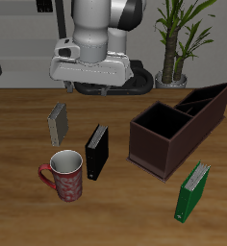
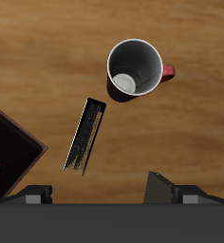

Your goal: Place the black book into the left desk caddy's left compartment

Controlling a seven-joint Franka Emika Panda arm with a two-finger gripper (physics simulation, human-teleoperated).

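Black book, small thin hardback with a white label on its spine, standing upright on the brown wooden table, free of any grip. Just beside the red ceramic mug with the pale inside, a little farther back from the table's front edge than the mug. Seen edge-on from above in the wrist view, near the mug's round white-rimmed mouth, apart from it.

Left desk caddy, long dark maroon-brown box with thin walls, lying slantwise on the table, its large square section nearer the front edge and narrower sections farther back. Well apart from the black book, with bare wood between. Only a dark corner of it caught in the wrist view.

Grey upright book farther back than the black one, near it but not touching. Green upright book close to the front edge, just in front of the caddy's square end.

Two-finger gripper hanging high above the table towards the back, over the stretch between the grey book and the caddy. Nothing held. Fingertips showing at the wrist view's edge, set apart with a clear gap, nothing between them.

Potted green plant behind the table.
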